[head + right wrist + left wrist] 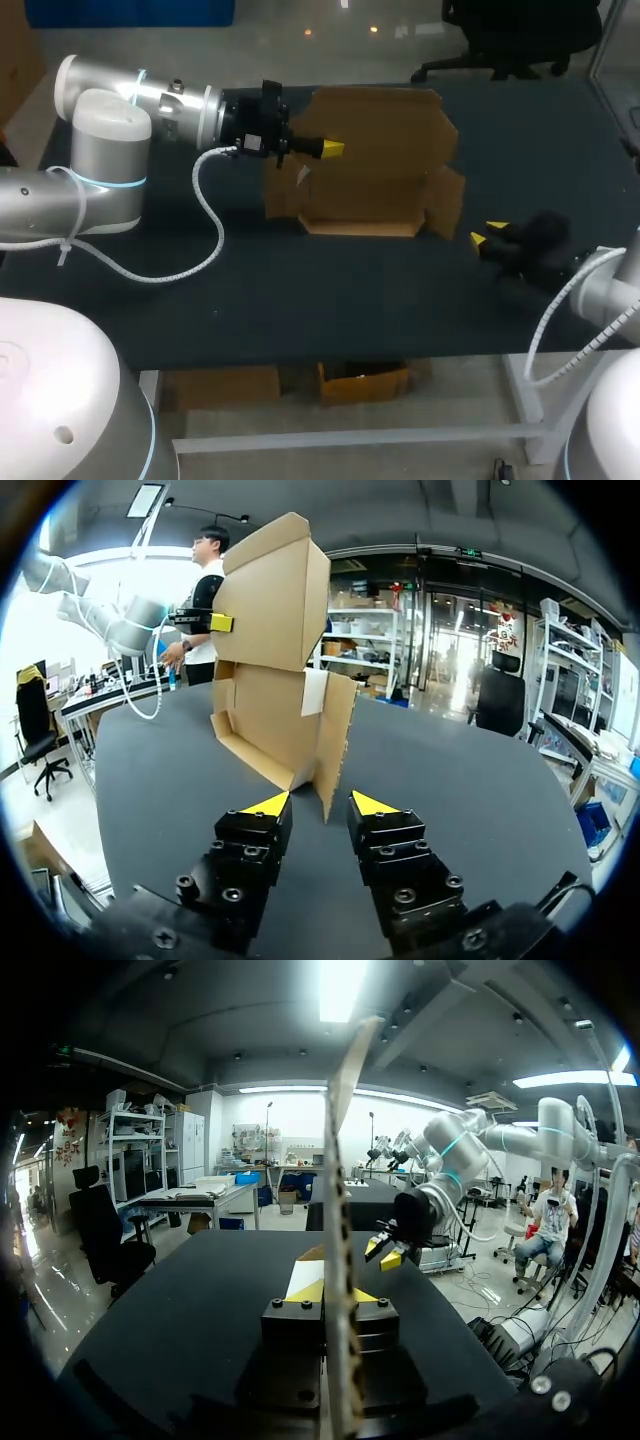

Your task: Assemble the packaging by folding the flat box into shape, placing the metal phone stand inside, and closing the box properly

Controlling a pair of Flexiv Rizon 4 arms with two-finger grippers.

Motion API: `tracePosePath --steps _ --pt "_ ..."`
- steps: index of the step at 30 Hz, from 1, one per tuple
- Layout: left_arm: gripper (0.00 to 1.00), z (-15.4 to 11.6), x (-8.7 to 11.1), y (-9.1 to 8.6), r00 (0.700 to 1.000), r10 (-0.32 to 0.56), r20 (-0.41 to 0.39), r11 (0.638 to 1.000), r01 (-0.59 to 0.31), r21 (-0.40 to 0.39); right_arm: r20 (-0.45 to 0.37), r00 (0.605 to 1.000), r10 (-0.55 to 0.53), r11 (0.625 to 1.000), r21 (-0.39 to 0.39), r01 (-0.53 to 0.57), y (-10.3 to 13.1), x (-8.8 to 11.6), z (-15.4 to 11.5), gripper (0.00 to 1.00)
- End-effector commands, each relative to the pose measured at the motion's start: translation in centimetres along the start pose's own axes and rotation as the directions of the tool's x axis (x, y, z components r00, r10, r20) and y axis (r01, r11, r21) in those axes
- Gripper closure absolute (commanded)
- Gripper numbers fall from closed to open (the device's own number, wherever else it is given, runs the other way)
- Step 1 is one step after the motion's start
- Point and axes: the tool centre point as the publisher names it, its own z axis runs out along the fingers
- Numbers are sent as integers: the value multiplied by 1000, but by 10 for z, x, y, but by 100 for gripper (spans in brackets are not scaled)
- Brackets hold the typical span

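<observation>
So: cardboard box point(375, 160) half-formed on table point(300, 290), tall back panel upright, front open. Left gripper point(330, 149) pinches upper left edge of that panel, fingers pressed on both faces. Prob. there to steady box and hold panel vertical while other flaps get folded. Left arm stretched level from box's left side, wrist horizontal, fingers pointing across box. Right gripper point(487, 236) just right of box, low near table, fingers spread, nothing between, aimed at box's right side flap; likely next fold. Metal phone stand not visible in any view.
</observation>
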Motion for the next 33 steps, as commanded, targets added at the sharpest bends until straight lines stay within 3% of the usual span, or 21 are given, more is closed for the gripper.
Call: tracePosePath --steps 1,33 --pt "100 2 0 3 1000 0 0 1000 0 1 -52 999 2 1000 -13 -2 -2 -6 -12 66" --pt "100 -1 6 1 1000 0 2 1000 0 -3 -119 993 -12 999 -36 8 -2 -13 -21 65"
